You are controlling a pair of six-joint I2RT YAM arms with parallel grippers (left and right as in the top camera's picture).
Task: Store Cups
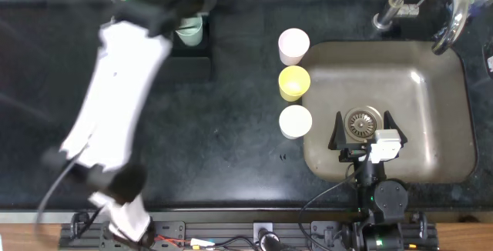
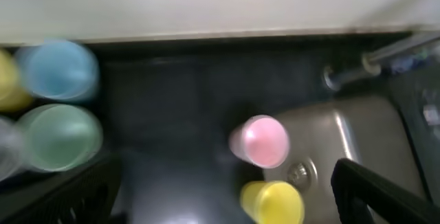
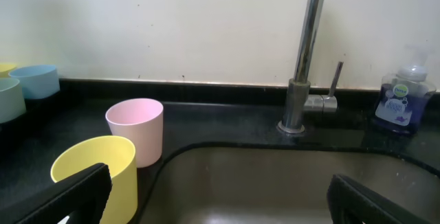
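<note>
Three cups stand in a column on the black counter along the sink's left rim: a pink cup (image 1: 293, 45), a yellow cup (image 1: 293, 81) and a white cup (image 1: 295, 121). A green cup (image 1: 189, 29) sits in the black rack (image 1: 192, 60) at the back left. In the left wrist view the rack also holds a blue cup (image 2: 58, 69) beside the green cup (image 2: 58, 136). My left gripper (image 2: 221, 177) hangs open and empty above the counter between the rack and the pink cup (image 2: 261, 141). My right gripper (image 1: 363, 125) is open and empty over the sink drain.
The steel sink (image 1: 431, 89) fills the right side, with a faucet (image 3: 302, 66) at its back rim and a soap bottle (image 3: 402, 100) beside it. A wall runs behind the counter. The left arm (image 1: 115, 89) stretches across the counter's left part.
</note>
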